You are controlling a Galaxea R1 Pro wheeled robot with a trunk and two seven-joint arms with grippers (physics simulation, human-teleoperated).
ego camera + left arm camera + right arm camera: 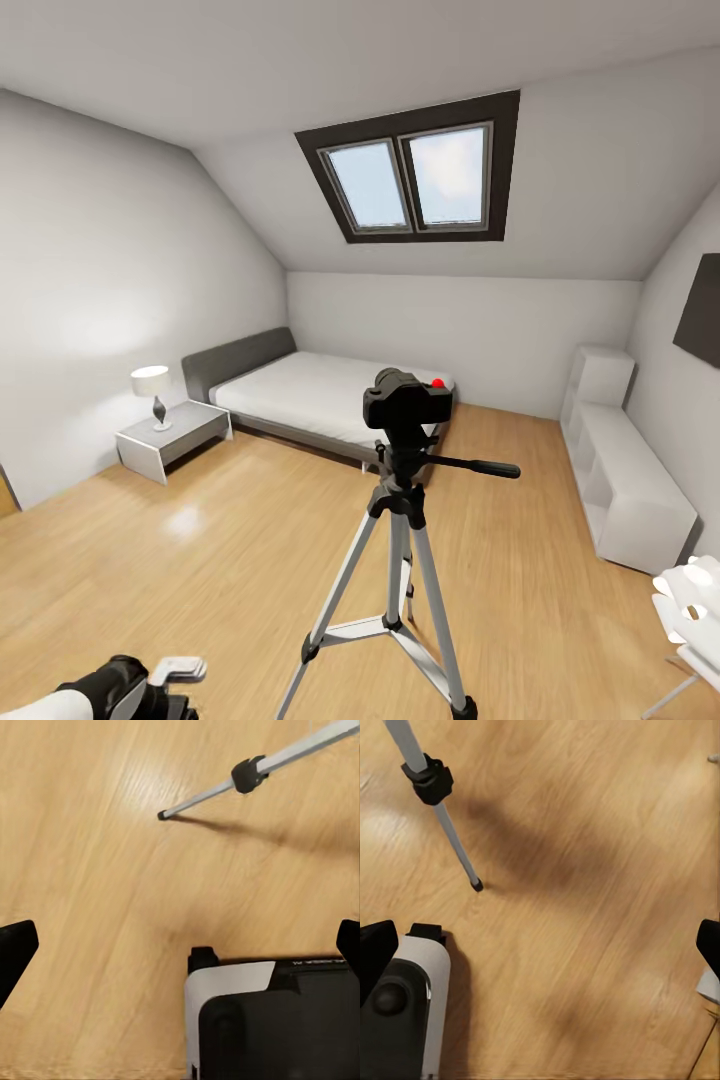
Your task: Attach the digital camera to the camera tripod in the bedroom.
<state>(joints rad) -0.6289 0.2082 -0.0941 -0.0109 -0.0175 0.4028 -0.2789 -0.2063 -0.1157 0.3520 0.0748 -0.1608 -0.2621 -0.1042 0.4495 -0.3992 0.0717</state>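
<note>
Camera [403, 402] seated on top of tripod [398, 560], mid-floor in the bedroom.

Landmark: tripod. Camera sits on its black head, red button up; pan handle sticks out sideways just under the camera. Bed [320, 392] lies behind the tripod against the far wall; nightstand [172, 438] with lamp [152, 392] beside the bed. White shelf unit [622, 470] off to the tripod's far side. Skylight [415, 180] above. Left gripper [180, 952] and right gripper [540, 945]: fingers spread wide, nothing between them, both over bare wood floor [200, 560] near a tripod leg.
</note>
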